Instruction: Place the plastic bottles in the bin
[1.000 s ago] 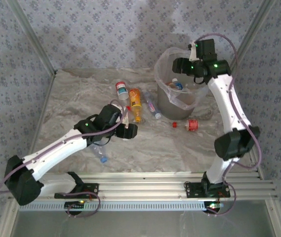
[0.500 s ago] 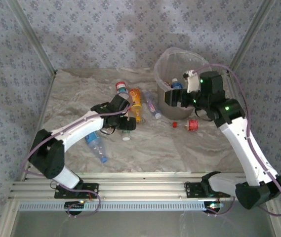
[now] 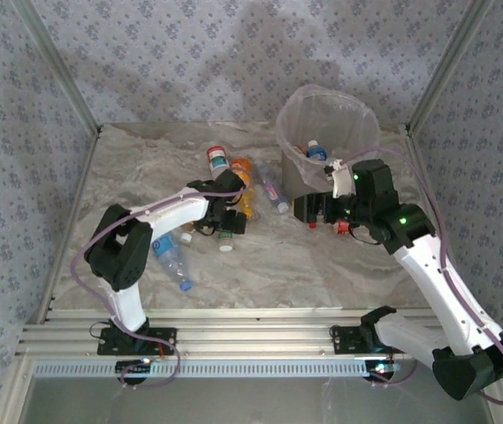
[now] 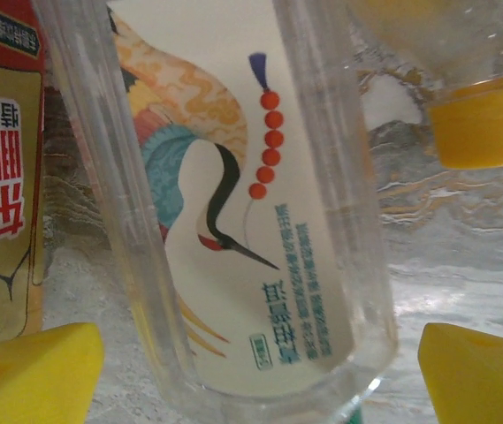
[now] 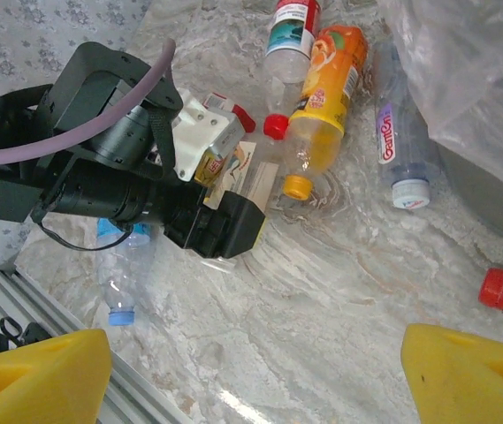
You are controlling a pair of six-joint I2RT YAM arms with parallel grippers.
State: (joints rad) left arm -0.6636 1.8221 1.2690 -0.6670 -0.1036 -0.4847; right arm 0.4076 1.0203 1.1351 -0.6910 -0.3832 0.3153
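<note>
A robot test booth. Patterned panels in metal framing wall a marbled bench; two arms bolt to aluminium rails.

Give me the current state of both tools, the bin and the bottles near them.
left tool: open, straddling the crane-label bottle
right tool: open, empty
crane-label bottle: on the table, not gripped
orange bottle: lying down, capped
blue-capped bottle: lying on the table
bin: upright, a few bottles inside
</note>
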